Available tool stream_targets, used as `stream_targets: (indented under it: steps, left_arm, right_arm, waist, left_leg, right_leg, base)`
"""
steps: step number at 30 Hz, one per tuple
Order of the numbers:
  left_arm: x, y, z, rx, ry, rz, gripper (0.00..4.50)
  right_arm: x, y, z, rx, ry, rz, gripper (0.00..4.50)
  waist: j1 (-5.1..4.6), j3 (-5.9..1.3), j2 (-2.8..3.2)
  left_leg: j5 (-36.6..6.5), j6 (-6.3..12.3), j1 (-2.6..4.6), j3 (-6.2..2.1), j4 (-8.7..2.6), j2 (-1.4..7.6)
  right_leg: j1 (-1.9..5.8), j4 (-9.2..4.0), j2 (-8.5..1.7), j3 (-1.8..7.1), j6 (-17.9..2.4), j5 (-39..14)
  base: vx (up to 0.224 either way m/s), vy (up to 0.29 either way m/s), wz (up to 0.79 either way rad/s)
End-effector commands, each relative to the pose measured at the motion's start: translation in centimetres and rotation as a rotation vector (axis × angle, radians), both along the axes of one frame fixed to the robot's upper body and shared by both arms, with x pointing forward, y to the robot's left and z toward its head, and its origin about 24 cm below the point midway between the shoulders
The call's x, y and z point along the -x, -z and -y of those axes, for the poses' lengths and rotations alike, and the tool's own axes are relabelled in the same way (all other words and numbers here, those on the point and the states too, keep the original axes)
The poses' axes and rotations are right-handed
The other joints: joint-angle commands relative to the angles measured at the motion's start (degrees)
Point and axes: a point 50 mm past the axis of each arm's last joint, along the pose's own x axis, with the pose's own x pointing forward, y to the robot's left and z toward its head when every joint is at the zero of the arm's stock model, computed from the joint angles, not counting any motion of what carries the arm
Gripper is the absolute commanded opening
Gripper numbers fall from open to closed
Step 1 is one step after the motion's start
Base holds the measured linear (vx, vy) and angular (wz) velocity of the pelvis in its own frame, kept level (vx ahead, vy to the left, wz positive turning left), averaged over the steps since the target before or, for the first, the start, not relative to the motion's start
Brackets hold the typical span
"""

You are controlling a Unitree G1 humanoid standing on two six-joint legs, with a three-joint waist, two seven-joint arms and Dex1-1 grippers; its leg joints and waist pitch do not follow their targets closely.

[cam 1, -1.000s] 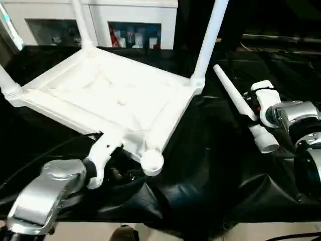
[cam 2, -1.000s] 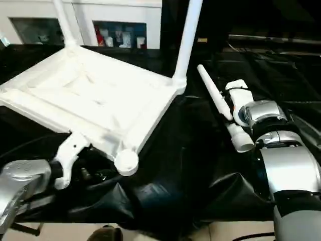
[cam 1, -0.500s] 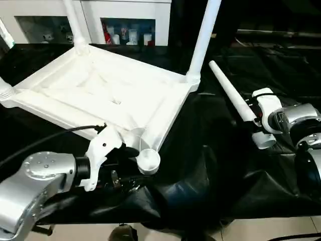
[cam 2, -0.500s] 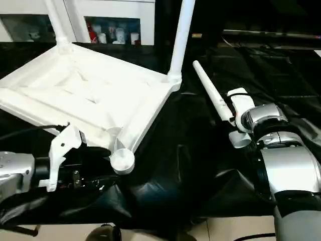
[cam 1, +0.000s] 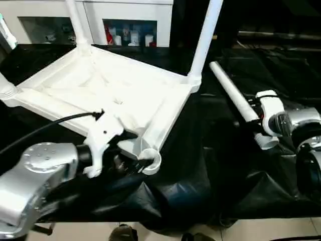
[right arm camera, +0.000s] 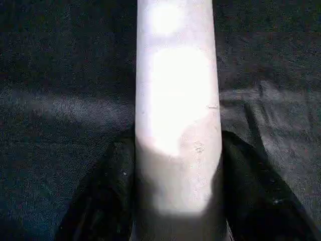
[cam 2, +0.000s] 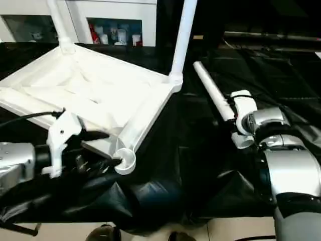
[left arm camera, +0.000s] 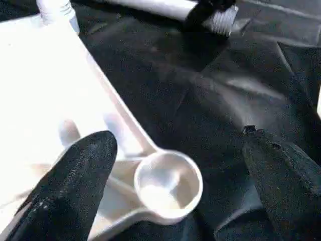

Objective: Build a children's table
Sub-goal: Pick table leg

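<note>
Left gripper spread wide around the empty corner socket of the upturned table top, centre-left of frame. Right gripper clamped on the loose leg, right of frame, over black cloth.

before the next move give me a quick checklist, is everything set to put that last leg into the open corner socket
1. Right gripper shut on the loose leg: ok.
2. Empty corner socket unobstructed: ok.
3. Left gripper open, fingers either side of the socket: cannot tell if it touches the table top.
4. Leg's threaded end aimed at socket: not ok, leg lies off to the right.
5. Three other legs seated in corners: ok by appearance, e.g..
</note>
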Motion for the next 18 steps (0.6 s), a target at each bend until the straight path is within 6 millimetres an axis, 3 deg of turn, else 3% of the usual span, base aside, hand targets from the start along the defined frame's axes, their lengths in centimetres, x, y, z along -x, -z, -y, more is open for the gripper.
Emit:
stream_targets:
  steps: [1,2,6,7,9,11,12,14,16,17,18]
  left_arm:
    - [-0.6,-0.5,0.5,0.016,-0.019,0.067,4.5]
    - [-1.1,-0.6,0.7,0.027,-0.031,0.091,4.5]
    - [-2.7,-0.5,0.7,-0.022,-0.135,0.142,4.5]
    - [-3.4,-0.4,0.7,-0.013,-0.159,0.116,4.5]
    - [-5.4,-1.1,1.5,0.142,-0.196,0.09,4.5]
    - [-6.0,-1.4,1.9,0.204,-0.208,0.073,4.5]
    - [-6.7,-1.7,2.5,0.301,-0.209,0.025,4.5]
    - [-7.0,-2.0,3.0,0.376,-0.194,-0.017,4.5]
    - [-7.8,-2.6,3.9,0.443,-0.183,-0.011,4.5]
    - [-8.2,-2.8,4.4,0.483,-0.178,-0.02,4.5]
    - [-8.6,-3.2,5.0,0.521,-0.169,-0.024,4.5]
  right_arm:
    - [0.9,1.4,0.4,-0.068,0.068,-0.026,1.97]
    - [0.9,1.5,0.6,-0.097,0.107,-0.006,1.94]
    - [0.5,0.8,1.0,-0.152,0.165,0.076,1.91]
    - [0.2,0.2,1.0,-0.186,0.179,0.129,1.91]
    - [-1.1,-2.1,1.0,-0.312,0.205,0.352,1.91]
    - [-1.5,-2.8,0.9,-0.361,0.21,0.431,1.91]
    - [-1.9,-3.8,0.7,-0.428,0.184,0.551,1.91]
    - [-2.0,-4.4,0.4,-0.471,0.148,0.643,1.9]
    - [-1.8,-4.4,-0.3,-0.524,0.086,0.703,1.9]
    - [-1.6,-4.5,-1.0,-0.567,0.04,0.742,1.9]
    - [-1.1,-4.5,-2.0,-0.62,-0.039,0.775,1.9]
  waist:
    - [0.35,-4.81,0.14]
    - [0.47,-5.13,0.36]
    - [0.62,-5.71,0.33]
    - [0.49,-5.66,0.27]
    - [0.62,-5.77,0.28]
    - [0.66,-6.13,0.22]
    - [0.57,-5.99,0.22]
    - [0.74,-6.3,-0.08]
    - [0.76,-6.29,0.28]
    - [1.0,-6.58,0.13]
    - [1.16,-6.66,0.16]
  left_leg:
    - [-9.93,0.26,0.65,-0.56,-3.88,2.34]
    - [-10.28,-0.03,0.87,-0.46,-3.75,2.27]
    - [-10.87,-0.41,0.92,-0.52,-3.53,2.14]
    - [-11.38,-0.62,0.65,-0.51,-3.5,2.09]
    - [-12.58,-0.95,0.97,-0.29,-3.23,1.91]
    - [-11.5,-0.89,0.56,-0.49,-3.07,1.94]
    - [-11.28,-0.27,0.4,-0.11,-2.86,1.7]
    - [-9.83,0.7,0.08,-0.43,-2.81,1.81]
    - [-8.79,1.86,0.2,-0.36,-2.65,1.66]
    - [-7.58,2.79,0.45,-0.37,-2.53,1.81]
    - [-6.33,3.82,0.25,-0.42,-2.54,1.83]
  right_leg:
    - [3.53,-3.12,-3.33,2.88,-15.79,-9.82]
    - [3.52,-3.17,-3.3,2.91,-15.67,-10.02]
    - [3.65,-3.08,-3.34,2.8,-14.61,-10.5]
    - [3.7,-3.13,-3.41,2.83,-14.28,-11.73]
    - [3.39,-3.58,-3.53,2.87,-13.61,-14.01]
    - [3.81,-3.21,-3.63,2.75,-13.73,-12.9]
    - [3.68,-3.46,-3.54,2.82,-13.54,-12.81]
    - [3.98,-3.17,-3.59,2.6,-13.58,-11.58]
    - [3.77,-3.36,-3.3,2.51,-13.46,-11.05]
    - [3.77,-3.14,-3.33,2.59,-13.56,-9.48]
    - [3.93,-3.0,-3.27,2.51,-13.71,-8.18]
  base:
    - [0.0,0.0,0.0]
    - [0.0,0.0,0.0]
    - [0.0,0.0,0.0]
    - [0.0,0.0,0.0]
    - [0.0,0.0,0.0]
    - [0.0,0.0,0.0]
    - [0.0,0.0,0.0]
    - [0.0,0.0,0.0]
    - [0.0,0.0,0.0]
    - [0.0,0.0,0.0]
    - [0.0,0.0,0.0]
